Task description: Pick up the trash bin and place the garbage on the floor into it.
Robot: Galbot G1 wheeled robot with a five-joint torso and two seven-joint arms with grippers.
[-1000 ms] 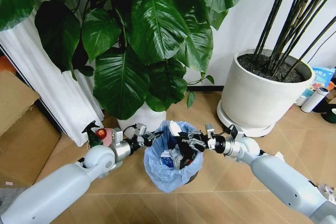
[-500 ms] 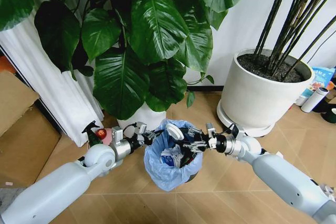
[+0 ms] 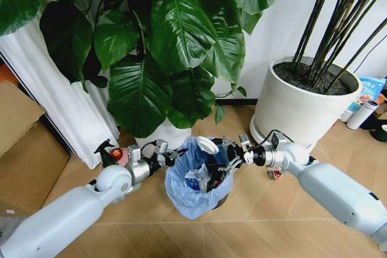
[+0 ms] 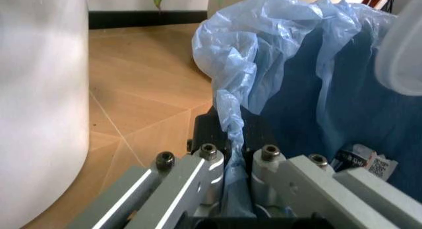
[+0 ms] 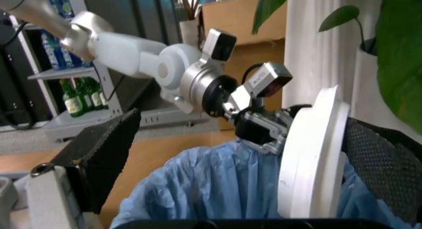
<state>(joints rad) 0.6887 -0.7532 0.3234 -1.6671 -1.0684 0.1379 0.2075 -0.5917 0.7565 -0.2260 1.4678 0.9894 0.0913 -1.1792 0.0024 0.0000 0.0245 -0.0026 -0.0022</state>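
The black trash bin point(image 3: 196, 179), lined with a crinkly light-blue bag point(image 4: 264, 56), stands on the floor point(image 3: 254, 222) between my arms. My left gripper point(image 3: 173, 156) point(image 4: 235, 162) is shut on the bag and rim on the bin's left side. Over the right rim my right gripper point(image 3: 228, 152) point(image 5: 237, 160) is open. A white lid point(image 3: 207, 145) point(image 5: 310, 155) stands on edge against one of its fingers point(image 5: 386, 174), above the bag's mouth. A blue-white carton point(image 3: 195, 180) lies inside the bin. A crushed red can point(image 3: 274, 174) lies on the floor under my right forearm.
A big white pot point(image 3: 302, 110) with dark stalks stands at the right, with a white thermos point(image 3: 361, 115) beyond it. The leafy plant's white pot point(image 3: 168, 134) is right behind the bin. A black-topped spray bottle point(image 3: 112, 154) and a cardboard box point(image 3: 27, 155) are to the left.
My right gripper has drawn up and back from inside the bin toward its right rim, and the white lid is still in sight at the bag's mouth. The left gripper kept its hold.
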